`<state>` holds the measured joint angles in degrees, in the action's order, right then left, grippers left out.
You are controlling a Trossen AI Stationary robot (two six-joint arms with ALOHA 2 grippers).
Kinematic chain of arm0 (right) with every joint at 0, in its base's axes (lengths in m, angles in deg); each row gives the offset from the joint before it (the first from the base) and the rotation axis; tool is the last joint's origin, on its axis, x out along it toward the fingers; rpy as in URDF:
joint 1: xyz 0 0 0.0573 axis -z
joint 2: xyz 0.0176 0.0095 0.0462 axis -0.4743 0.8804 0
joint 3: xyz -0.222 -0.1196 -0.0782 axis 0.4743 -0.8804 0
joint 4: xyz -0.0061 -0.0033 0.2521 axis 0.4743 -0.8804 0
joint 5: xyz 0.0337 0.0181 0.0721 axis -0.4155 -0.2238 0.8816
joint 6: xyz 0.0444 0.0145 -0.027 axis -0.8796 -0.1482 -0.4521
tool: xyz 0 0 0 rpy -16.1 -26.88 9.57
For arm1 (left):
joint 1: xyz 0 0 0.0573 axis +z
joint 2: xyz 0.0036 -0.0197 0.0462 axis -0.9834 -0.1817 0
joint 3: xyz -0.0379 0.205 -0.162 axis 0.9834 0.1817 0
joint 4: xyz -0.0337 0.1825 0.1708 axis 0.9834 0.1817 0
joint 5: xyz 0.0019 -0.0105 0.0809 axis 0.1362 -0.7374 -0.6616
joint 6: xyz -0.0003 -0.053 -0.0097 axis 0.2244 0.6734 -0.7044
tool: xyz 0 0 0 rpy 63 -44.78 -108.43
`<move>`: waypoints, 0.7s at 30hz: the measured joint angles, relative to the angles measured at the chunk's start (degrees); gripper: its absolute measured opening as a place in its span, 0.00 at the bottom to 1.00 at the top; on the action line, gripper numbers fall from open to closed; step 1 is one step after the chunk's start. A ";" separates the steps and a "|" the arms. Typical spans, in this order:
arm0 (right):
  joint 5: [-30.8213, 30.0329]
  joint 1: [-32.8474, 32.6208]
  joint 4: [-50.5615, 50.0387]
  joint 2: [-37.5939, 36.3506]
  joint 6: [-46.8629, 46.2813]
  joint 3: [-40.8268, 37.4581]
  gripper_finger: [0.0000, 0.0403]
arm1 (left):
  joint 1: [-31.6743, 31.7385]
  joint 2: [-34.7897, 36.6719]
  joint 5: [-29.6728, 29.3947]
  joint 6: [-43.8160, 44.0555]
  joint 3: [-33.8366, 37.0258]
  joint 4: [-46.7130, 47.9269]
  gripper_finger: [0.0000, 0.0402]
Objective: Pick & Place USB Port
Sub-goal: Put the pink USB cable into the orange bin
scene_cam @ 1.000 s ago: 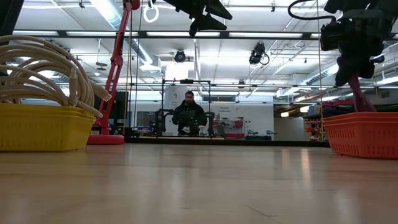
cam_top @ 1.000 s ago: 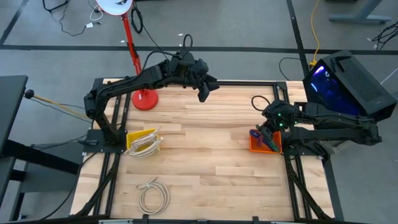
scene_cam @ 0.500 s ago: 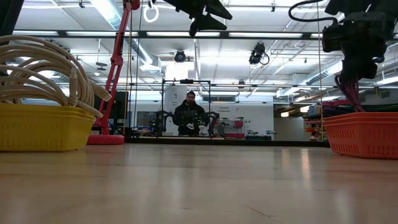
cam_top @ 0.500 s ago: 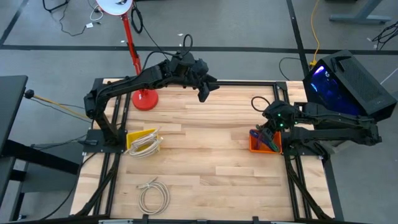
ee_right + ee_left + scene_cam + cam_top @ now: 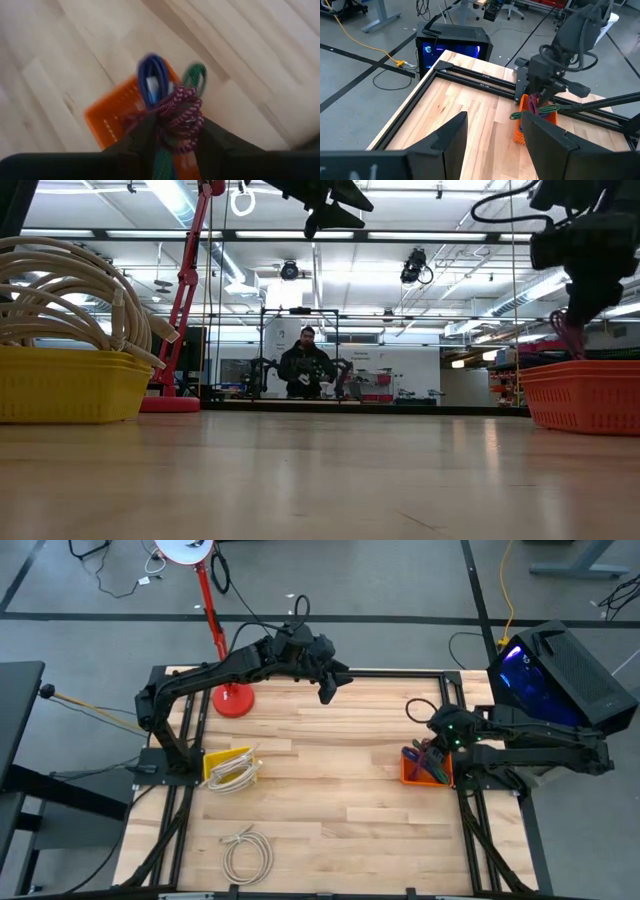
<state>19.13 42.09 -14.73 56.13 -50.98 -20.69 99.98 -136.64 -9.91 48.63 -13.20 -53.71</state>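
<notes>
An orange basket (image 5: 408,776) (image 5: 585,395) stands at the table's right edge with several coloured USB cables in it. Blue (image 5: 152,80) and green (image 5: 196,75) cable loops stick up out of it. My right gripper (image 5: 440,743) (image 5: 177,131) hovers just above the basket, part open around a purple braided cable (image 5: 181,112). My left gripper (image 5: 330,687) (image 5: 495,125) waits open, raised high over the table's far edge. My right gripper is letting go of the purple braided cable's coiled bundle (image 5: 182,120) between its two fingers, coming from above and pointing down. The bundle sits just over the orange basket, and strands (image 5: 572,335) hang down from the fingers toward the basket rim.
A yellow basket (image 5: 225,768) (image 5: 70,385) of white cables stands at the left edge. A loose white cable coil (image 5: 247,852) lies near the front. A red lamp base (image 5: 232,700) is at the far left. A lit computer case (image 5: 555,670) sits beyond the right edge.
My right gripper has moved a little toward the table's right edge while opening around the purple cable, carrying the hanging strands with it over the orange basket. The left arm has kept still.
</notes>
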 joint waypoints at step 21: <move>-1.12 0.25 -4.40 -0.87 -1.85 0.00 0.46 | 0.00 0.00 0.02 -0.02 0.02 -0.02 0.48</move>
<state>18.00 42.35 -19.13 55.27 -52.83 -20.69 99.98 -136.64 -9.89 48.61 -13.18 -53.73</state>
